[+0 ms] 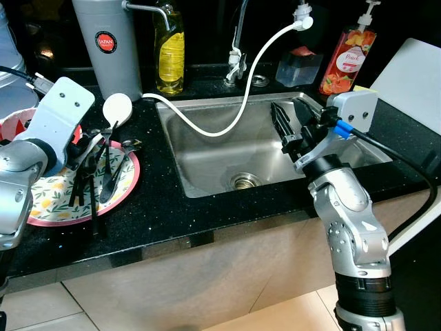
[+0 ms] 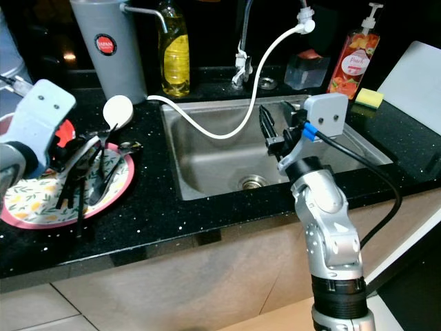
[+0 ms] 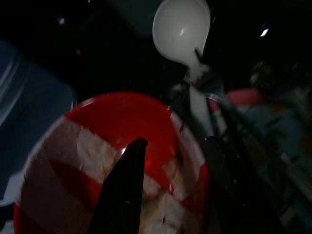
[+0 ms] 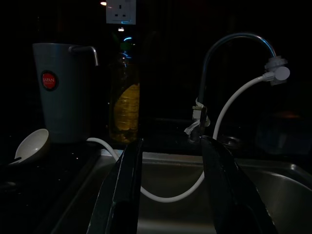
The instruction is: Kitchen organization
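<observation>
1. Left gripper (image 3: 178,187) spread apart, empty, hovering over red bowl (image 3: 112,161) beside floral plate (image 1: 48,200) of dark utensils (image 1: 96,169) and white ladle (image 1: 116,109)
2. Right gripper (image 1: 281,124) parted, empty, above steel sink (image 1: 207,162), white hose (image 1: 234,117) draped in

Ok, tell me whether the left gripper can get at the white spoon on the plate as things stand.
Probably yes: the left gripper is open over the red bowl beside the plate, and the white spoon lies just ahead, though dark utensils crowd its handle.

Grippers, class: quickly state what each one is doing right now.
Left gripper: open, empty, over the red bowl.
Right gripper: open, empty, over the sink.
</observation>
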{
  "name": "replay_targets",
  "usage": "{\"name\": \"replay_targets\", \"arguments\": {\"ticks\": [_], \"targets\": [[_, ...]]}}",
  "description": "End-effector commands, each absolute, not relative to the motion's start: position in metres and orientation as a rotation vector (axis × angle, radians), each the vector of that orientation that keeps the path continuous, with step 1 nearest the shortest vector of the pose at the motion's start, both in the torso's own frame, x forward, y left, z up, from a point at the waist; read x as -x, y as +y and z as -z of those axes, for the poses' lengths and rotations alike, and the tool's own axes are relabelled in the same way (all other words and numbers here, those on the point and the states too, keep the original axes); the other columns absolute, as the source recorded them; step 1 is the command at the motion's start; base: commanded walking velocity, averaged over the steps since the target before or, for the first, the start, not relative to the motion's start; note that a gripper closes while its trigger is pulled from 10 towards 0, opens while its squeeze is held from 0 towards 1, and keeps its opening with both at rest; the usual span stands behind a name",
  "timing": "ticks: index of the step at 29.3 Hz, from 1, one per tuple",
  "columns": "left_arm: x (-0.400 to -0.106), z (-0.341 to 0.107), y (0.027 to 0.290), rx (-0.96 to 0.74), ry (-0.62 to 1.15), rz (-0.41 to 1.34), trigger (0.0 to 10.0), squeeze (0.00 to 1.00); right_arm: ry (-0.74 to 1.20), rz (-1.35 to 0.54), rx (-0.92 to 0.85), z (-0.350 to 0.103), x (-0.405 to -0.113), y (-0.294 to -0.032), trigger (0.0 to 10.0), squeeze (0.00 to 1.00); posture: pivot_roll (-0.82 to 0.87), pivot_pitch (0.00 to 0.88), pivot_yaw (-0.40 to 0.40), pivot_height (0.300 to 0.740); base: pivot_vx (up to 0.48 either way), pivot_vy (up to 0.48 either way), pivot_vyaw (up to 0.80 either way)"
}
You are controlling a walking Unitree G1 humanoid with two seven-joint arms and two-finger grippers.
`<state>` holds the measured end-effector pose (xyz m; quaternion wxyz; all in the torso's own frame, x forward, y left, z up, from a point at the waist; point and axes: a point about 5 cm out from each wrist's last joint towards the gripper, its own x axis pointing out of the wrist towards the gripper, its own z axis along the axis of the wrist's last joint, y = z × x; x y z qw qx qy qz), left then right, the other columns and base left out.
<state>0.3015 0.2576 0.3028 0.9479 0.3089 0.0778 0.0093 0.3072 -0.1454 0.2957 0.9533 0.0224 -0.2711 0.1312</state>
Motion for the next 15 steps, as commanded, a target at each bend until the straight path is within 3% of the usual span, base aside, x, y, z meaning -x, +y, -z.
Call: {"name": "replay_targets", "arguments": {"ticks": [1,2,3,4,5,7,8,15], "targets": [[-0.304,-0.285,0.264,-0.595,0.235,-0.043,9.5,0.00,-0.531,-0.246,-0.041,-0.291,-0.308,-0.150,10.0,0.00,-0.09,0.097,-0.057,0.740,0.000,0.000,0.00],[-0.304,-0.282,0.266,-0.585,0.245,-0.046,9.5,0.00,-0.531,-0.246,-0.041,-0.291,-0.308,-0.150,10.0,0.00,-0.09,0.097,-0.057,0.740,0.000,0.000,0.00],[-0.305,-0.275,0.267,-0.563,0.261,-0.042,7.4,0.00,-0.531,-0.247,-0.042,-0.291,-0.308,-0.151,10.0,0.00,-0.09,0.098,-0.056,0.740,0.000,0.000,0.00],[-0.305,-0.273,0.268,-0.559,0.264,-0.040,7.4,0.00,-0.531,-0.247,-0.042,-0.291,-0.308,-0.151,10.0,0.00,-0.09,0.098,-0.056,0.740,0.000,0.000,0.00],[-0.305,-0.272,0.268,-0.562,0.267,-0.043,4.0,0.00,-0.531,-0.247,-0.042,-0.291,-0.308,-0.151,10.0,0.00,-0.09,0.097,-0.059,0.740,0.000,0.000,0.00],[-0.305,-0.271,0.268,-0.565,0.269,-0.046,4.0,0.00,-0.531,-0.247,-0.041,-0.292,-0.308,-0.151,10.0,0.00,-0.09,0.097,-0.059,0.740,0.000,0.000,0.00],[-0.305,-0.270,0.269,-0.565,0.271,-0.054,0.0,0.00,-0.532,-0.248,-0.042,-0.292,-0.308,-0.151,10.0,0.00,-0.09,0.097,-0.059,0.740,0.000,0.000,0.00],[-0.306,-0.278,0.266,-0.637,0.204,-0.056,0.0,0.00,-0.532,-0.250,-0.042,-0.292,-0.308,-0.150,10.0,0.00,-0.09,0.095,-0.061,0.740,0.000,0.000,0.00]]}}
